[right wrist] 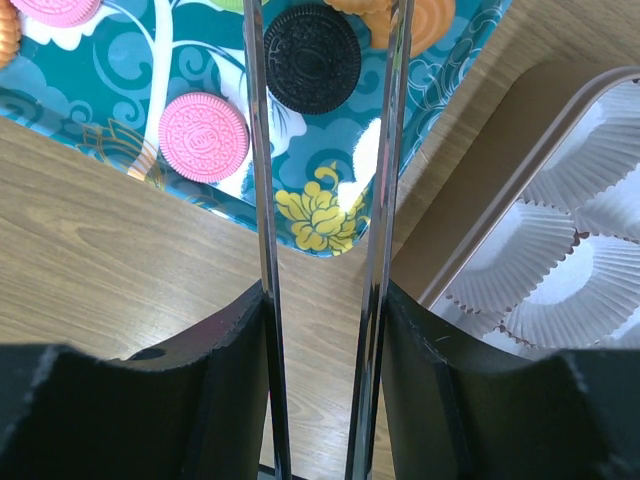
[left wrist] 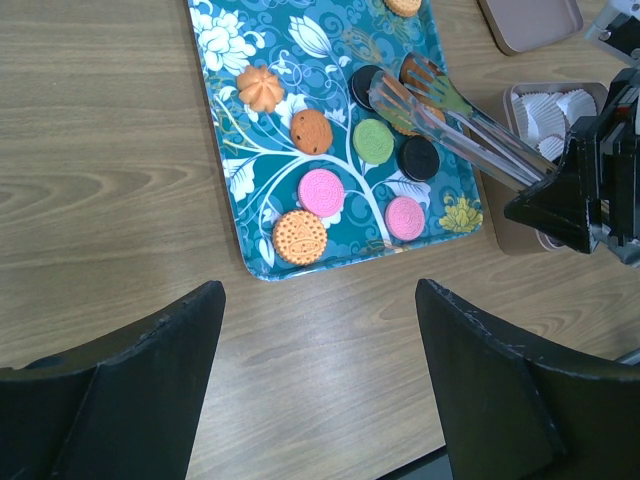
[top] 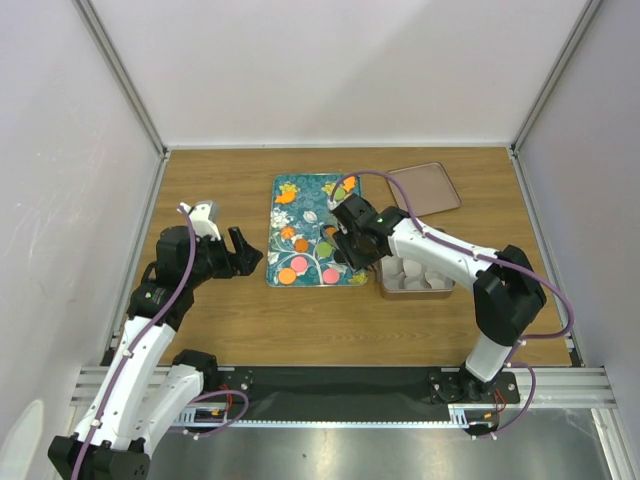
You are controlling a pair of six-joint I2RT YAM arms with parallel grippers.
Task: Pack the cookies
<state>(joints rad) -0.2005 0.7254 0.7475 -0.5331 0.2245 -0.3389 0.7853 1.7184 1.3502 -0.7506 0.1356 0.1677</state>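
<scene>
While cookies (left wrist: 322,190) lie on teal tray (left wrist: 235,130), tin (right wrist: 480,200) holds white paper cups (right wrist: 590,290).

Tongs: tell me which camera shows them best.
Left wrist view. It shows the tongs full length, from the right gripper to their tips over the cookies on the tray. The right wrist view shows only their two arms, tips cut off. From the top they are barely discernible.
</scene>
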